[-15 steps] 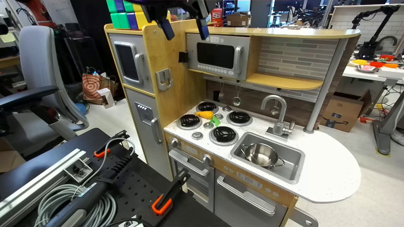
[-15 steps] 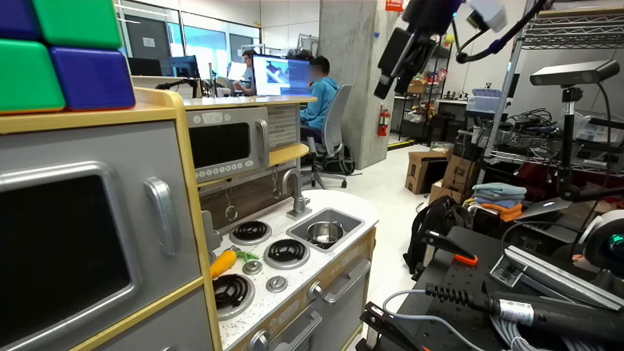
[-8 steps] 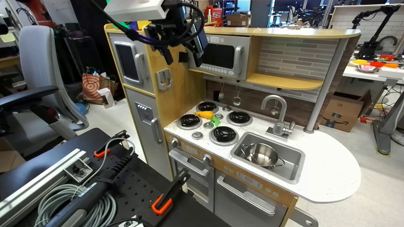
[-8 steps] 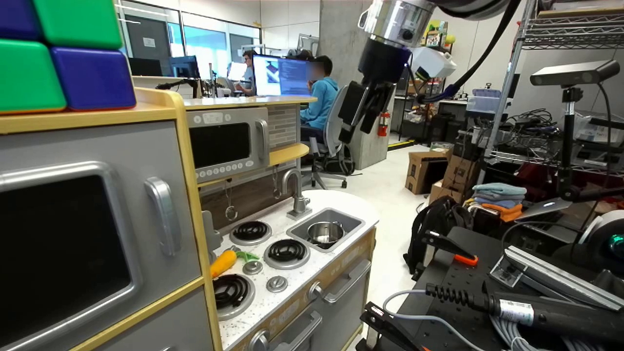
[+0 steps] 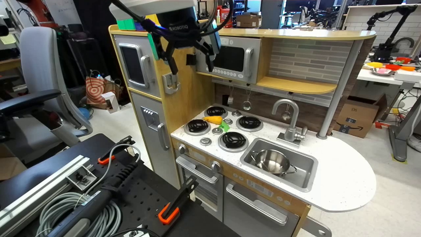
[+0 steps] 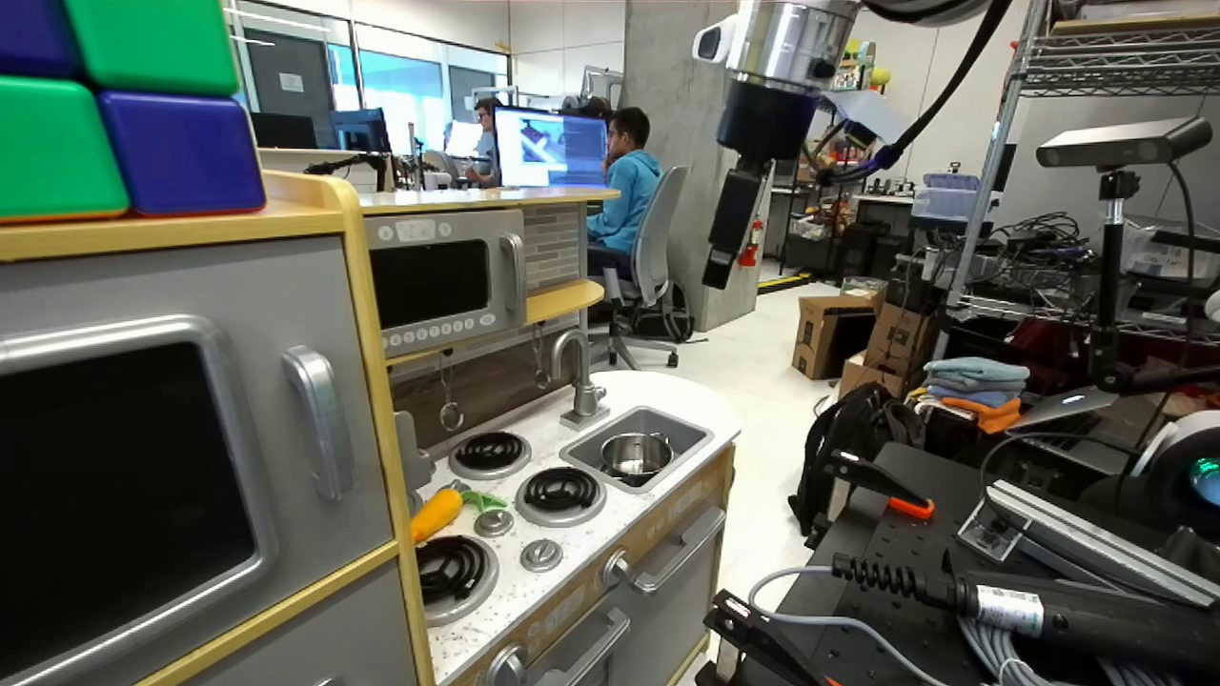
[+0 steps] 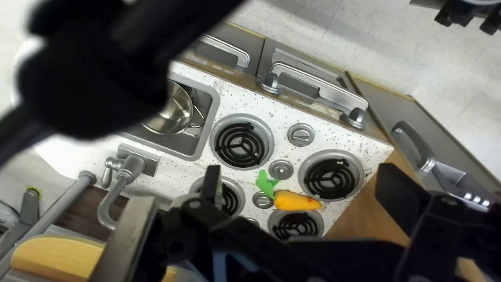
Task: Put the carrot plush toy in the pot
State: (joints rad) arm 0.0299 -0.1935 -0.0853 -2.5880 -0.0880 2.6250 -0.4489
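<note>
We see colored blocks (green and blue among them) atop the tall cabinet, a faucet beside the sink, and, across the room, a person in a blue hoodie seated before a lit monitor.

Both ext. views look obliquely down at burners & sink; wrist view same, steeper.
</note>
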